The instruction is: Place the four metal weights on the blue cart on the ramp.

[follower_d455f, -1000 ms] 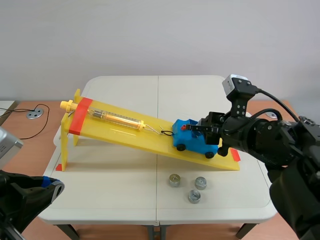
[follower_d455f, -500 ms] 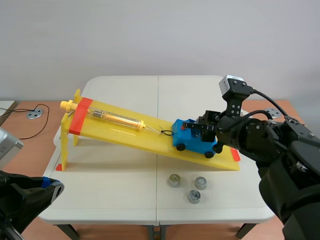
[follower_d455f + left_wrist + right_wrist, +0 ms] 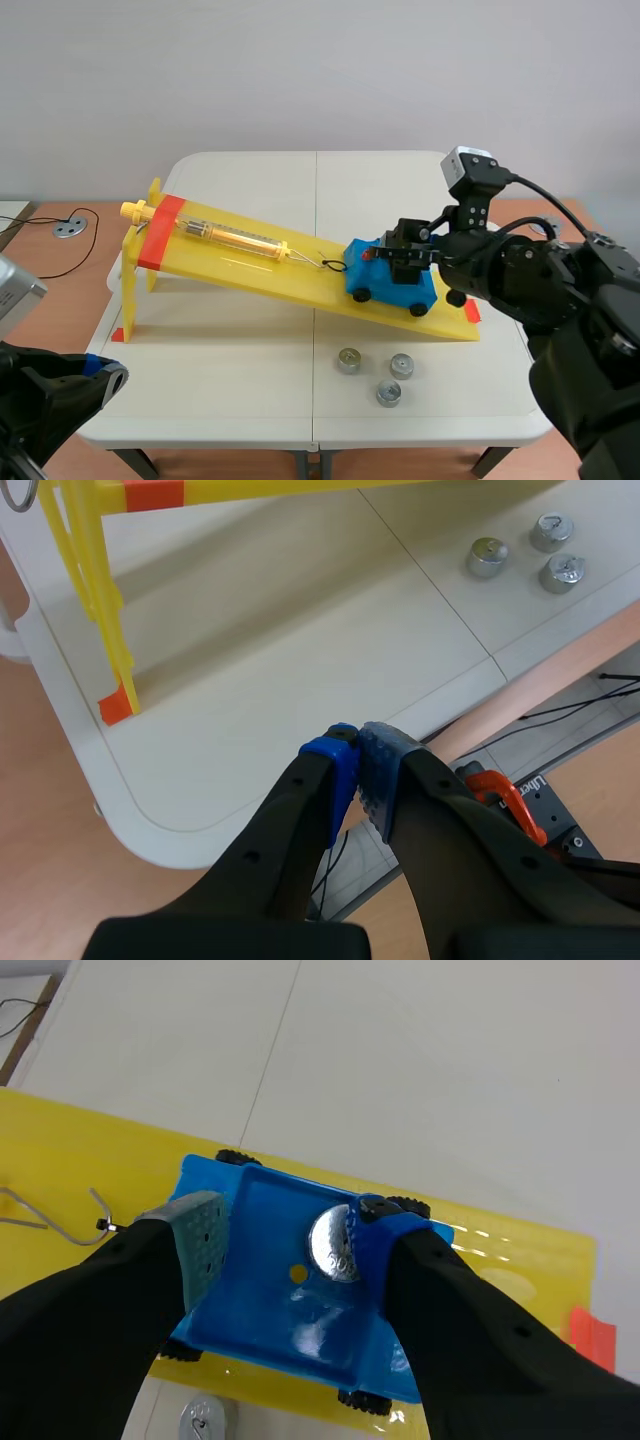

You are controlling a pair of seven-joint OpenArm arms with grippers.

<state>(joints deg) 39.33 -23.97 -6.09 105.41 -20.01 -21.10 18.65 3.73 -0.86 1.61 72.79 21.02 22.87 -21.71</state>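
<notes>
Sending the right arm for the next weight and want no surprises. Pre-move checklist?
1. First weight in the blue cart: ok, it lies in the tray.
2. Right gripper open: ok, fingers wide apart over the cart, nothing clamped.
3. Weight clear of the pad beside it: cannot tell, the pad hides its edge.
4. Cart on the yellow ramp: ok, wheels on it near the low end.
5. Remaining weights: ok, three stand apart on the table below the ramp.
6. Left gripper out of the way: ok, shut on nothing at the table's near edge.
</notes>
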